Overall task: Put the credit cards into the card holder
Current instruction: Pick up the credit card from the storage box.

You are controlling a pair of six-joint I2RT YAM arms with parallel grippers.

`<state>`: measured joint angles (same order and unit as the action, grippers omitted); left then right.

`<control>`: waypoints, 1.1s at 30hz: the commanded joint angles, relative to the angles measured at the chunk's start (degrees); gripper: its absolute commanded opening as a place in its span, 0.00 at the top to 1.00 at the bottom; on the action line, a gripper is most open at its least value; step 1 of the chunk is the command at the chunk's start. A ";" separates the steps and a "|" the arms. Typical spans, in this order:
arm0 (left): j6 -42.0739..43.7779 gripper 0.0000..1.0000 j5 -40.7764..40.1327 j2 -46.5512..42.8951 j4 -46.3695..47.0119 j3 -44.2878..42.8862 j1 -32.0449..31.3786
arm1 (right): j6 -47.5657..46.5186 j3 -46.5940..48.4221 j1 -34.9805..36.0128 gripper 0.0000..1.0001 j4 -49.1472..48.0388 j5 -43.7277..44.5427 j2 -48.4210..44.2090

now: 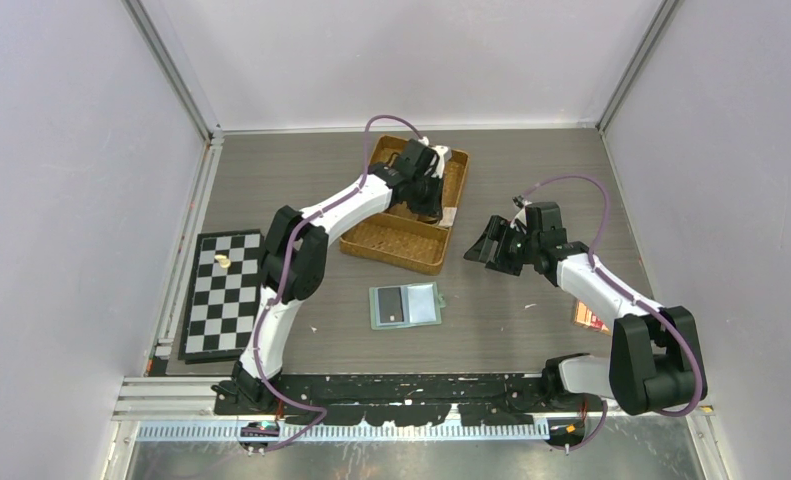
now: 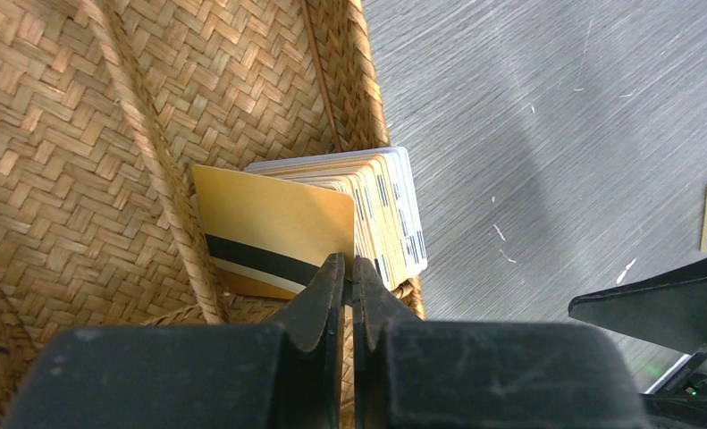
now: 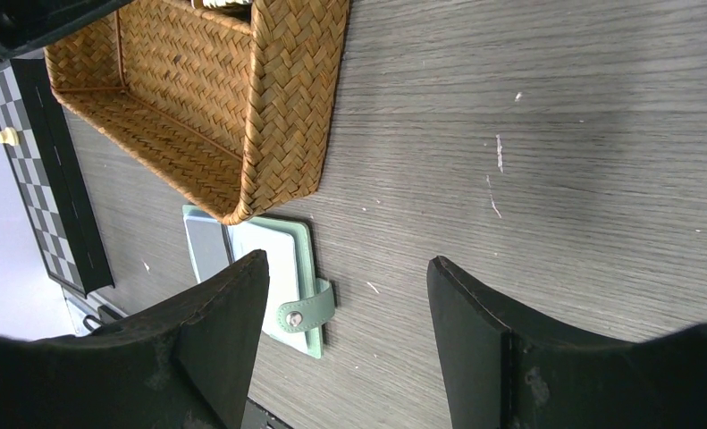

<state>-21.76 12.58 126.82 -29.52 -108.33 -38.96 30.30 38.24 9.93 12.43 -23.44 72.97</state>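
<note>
A stack of credit cards (image 2: 392, 207) stands on edge in the corner of the woven tray (image 2: 54, 134). My left gripper (image 2: 348, 264) is shut on the edge of a gold card with a black stripe (image 2: 273, 223) at the front of that stack. In the top view the left gripper (image 1: 426, 190) is down inside the tray (image 1: 396, 250). The sage-green card holder (image 1: 406, 305) lies open on the table, with a dark card in its left half. My right gripper (image 1: 489, 246) is open and empty, to the right of the tray. The card holder (image 3: 282, 259) with its snap strap shows in the right wrist view, beyond my open gripper (image 3: 348, 264).
A chessboard (image 1: 221, 295) with one small piece lies at the left. A small orange box (image 1: 586, 318) lies by the right arm. The woven tray's corner (image 3: 269, 143) nearly touches the card holder.
</note>
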 commanded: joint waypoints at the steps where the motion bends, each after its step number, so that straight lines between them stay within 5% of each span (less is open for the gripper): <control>1: 1.49 0.99 -3.51 -3.60 -1.98 0.01 -0.68 | 0.37 -0.34 -0.27 0.30 -2.00 0.33 -2.31; 27: 5.17 1.00 -20.55 -1.06 -12.24 -4.55 -0.06 | 0.46 -0.58 -0.36 0.31 -2.29 1.13 -2.90; 33: 7.58 0.92 -24.24 -0.60 -13.91 -5.37 -0.09 | 0.71 -0.82 -0.38 0.31 -2.94 0.86 -2.91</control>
<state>-17.19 -6.46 125.45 -38.59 -112.01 -39.40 30.39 37.76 9.87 11.73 -22.76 71.85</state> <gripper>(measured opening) 0.054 0.695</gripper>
